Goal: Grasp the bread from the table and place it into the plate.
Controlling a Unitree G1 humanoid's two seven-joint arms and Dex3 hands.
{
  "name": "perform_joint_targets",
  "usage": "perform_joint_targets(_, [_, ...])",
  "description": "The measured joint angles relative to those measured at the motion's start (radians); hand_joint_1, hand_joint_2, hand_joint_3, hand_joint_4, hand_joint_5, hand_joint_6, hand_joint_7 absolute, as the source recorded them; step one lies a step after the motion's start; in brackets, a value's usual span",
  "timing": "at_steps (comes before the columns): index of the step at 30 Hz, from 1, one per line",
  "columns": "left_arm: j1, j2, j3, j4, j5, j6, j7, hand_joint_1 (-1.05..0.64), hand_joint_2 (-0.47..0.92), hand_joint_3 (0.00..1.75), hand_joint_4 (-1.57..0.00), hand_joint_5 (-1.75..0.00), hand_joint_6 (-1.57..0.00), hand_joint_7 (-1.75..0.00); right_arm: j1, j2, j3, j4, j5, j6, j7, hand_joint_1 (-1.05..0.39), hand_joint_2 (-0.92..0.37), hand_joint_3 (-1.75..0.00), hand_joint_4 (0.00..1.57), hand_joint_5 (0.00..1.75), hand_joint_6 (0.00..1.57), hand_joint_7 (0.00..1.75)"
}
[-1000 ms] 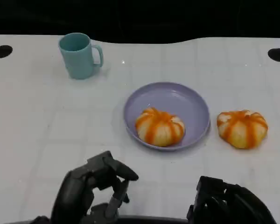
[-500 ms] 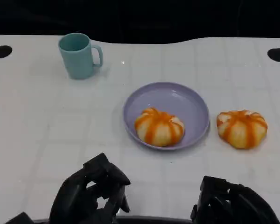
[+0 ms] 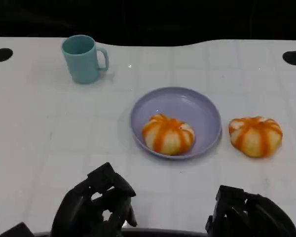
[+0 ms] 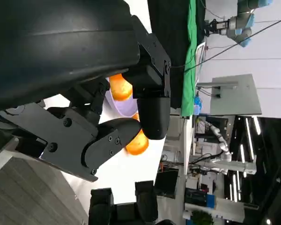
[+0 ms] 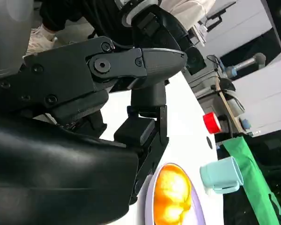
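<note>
At the near left edge of the white surface [image 3: 44,148], the left hand [image 3: 96,207] hangs low with its fingers [image 3: 111,185] curled in on nothing. Far back on the left stands a teal mug [image 3: 83,58], handle to the right, well apart from everything else and no hindrance. In the middle lies the lavender plate [image 3: 180,101], and one orange-striped bread roll [image 3: 168,134] already sits in its near half. The far half of the plate is bare, so that seems the sensible landing spot for the next one.

To the right of the plate, near its rim but not touching, rests the second bread roll [image 3: 255,136] on the surface: this looks like the piece yet to be moved. The right hand [image 3: 249,219] is at the near right edge, directly below that roll; its fingers look curled inward, holding nothing.

The step ahead is probably the reach: open the right hand's fingers wide, come down over the roll from above, close gently since the bread looks soft, then lift clear of the plate rim before crossing left, keeping away from the roll already plated.
</note>
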Motion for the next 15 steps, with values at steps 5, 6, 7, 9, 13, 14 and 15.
perform_joint_targets(5, [-0.001,-0.007,0.010,0.006,-0.006,0.011,-0.020,-0.23,0.61,1.05,-0.78,-1.75,-0.65,-1.58,0.000,0.000,0.000,0.000,0.000,-0.005,0.000,-0.70,-0.92,-0.28,0.86,1.57,0.78,1.33])
perform_joint_targets(6, [-0.001,-0.009,0.010,0.006,-0.006,0.013,-0.020,-0.23,0.61,1.05,-0.78,-1.75,-0.65,-1.58,0.000,0.000,0.000,0.000,0.001,-0.005,0.000,-0.70,-0.92,-0.28,0.86,1.57,0.78,1.33])
perform_joint_targets(7, [-0.001,-0.010,0.010,0.006,-0.005,0.015,-0.021,-0.22,0.61,1.06,-0.79,-1.75,-0.65,-1.58,0.000,0.000,0.000,-0.001,0.001,-0.005,0.000,-0.70,-0.92,-0.28,0.86,1.57,0.78,1.33])
perform_joint_targets(9, [0.000,-0.011,0.011,0.006,-0.004,0.016,-0.022,-0.22,0.61,1.06,-0.79,-1.75,-0.65,-1.58,0.000,0.000,0.000,-0.002,0.002,-0.005,0.000,-0.69,-0.92,-0.27,0.86,1.56,0.78,1.32])
perform_joint_targets(13, [0.000,-0.011,0.017,0.004,-0.003,0.020,-0.025,-0.23,0.60,1.06,-0.79,-1.75,-0.66,-1.59,0.001,0.000,0.000,-0.004,0.002,-0.005,0.000,-0.68,-0.92,-0.27,0.86,1.56,0.78,1.32])
perform_joint_targets(14, [0.000,-0.011,0.020,0.002,0.000,0.021,-0.024,-0.23,0.60,1.06,-0.79,-1.75,-0.66,-1.59,0.001,0.000,0.000,-0.005,0.002,-0.005,0.000,-0.68,-0.92,-0.27,0.86,1.56,0.78,1.32])
perform_joint_targets(15, [0.001,-0.011,0.021,0.000,0.005,0.022,-0.024,-0.23,0.60,1.06,-0.79,-1.75,-0.66,-1.59,0.001,0.000,0.000,-0.005,0.002,-0.005,0.000,-0.68,-0.92,-0.28,0.86,1.56,0.78,1.32])
